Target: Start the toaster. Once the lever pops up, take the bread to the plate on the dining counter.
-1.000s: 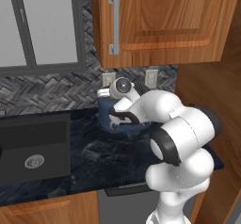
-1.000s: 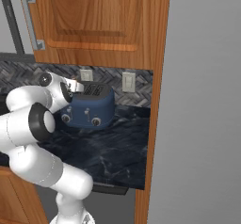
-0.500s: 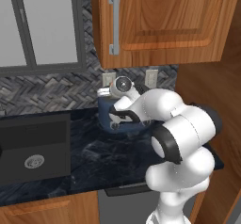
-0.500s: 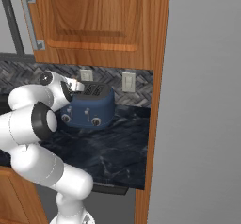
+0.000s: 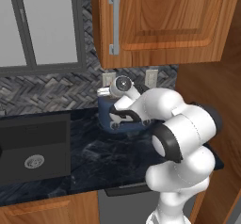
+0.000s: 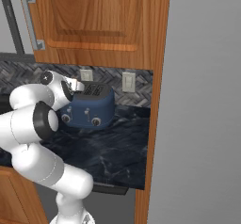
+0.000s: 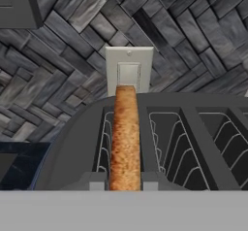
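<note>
Tool: the tool (image 7: 125,186) has just snapped closed from wide open, its tips pinching the bread (image 7: 125,138).
Bread: standing upright in a slot of the toaster (image 6: 89,108), on the dark marble surface (image 6: 113,148).
Meaning: grip made; lifting out comes next.

A black sink (image 5: 33,148) (sunk in the dark worktop (image 5: 94,157)); wooden cabinet (image 5: 160,20) above.

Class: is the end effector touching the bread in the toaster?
Touching. In the hand view the end effector fingers press both faces of the bread standing in the toaster.
</note>
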You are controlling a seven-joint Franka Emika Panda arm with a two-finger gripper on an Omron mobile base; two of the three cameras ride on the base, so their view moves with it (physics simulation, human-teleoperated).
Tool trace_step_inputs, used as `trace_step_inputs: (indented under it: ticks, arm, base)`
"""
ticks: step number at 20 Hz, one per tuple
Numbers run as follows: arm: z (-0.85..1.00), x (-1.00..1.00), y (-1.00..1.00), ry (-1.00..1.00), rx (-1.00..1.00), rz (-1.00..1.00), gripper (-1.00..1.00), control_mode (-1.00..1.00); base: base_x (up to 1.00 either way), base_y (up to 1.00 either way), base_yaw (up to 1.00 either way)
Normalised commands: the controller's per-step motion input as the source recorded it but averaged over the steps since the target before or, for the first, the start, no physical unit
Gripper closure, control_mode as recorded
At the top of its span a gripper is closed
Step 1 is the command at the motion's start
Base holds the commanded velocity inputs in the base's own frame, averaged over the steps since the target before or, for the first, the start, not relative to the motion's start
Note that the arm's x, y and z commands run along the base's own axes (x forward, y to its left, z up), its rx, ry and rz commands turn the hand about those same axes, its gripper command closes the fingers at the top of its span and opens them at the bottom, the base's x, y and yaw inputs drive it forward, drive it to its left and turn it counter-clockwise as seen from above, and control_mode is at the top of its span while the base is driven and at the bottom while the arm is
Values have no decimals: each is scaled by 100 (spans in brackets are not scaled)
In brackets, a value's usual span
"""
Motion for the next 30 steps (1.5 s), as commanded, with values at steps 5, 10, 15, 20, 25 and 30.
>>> trace_step_inputs:
  ticks: [5, 10, 15, 20, 25, 30]
  arm:
    - [0, 0, 0, 0, 0, 0, 100, -100]
    - [0, 0, 0, 0, 0, 0, 100, -100]
    - [0, 0, 0, 0, 0, 0, 100, -100]
    - [0, 0, 0, 0, 0, 0, 100, -100]
    - [0, 0, 0, 0, 0, 0, 100, -100]
    - [0, 0, 0, 0, 0, 0, 100, -100]
  base:
    - [0, 0, 0]
    - [0, 0, 0]
    - [0, 0, 0]
    - [0, 0, 0]
    - [0, 0, 0]
    - [0, 0, 0]
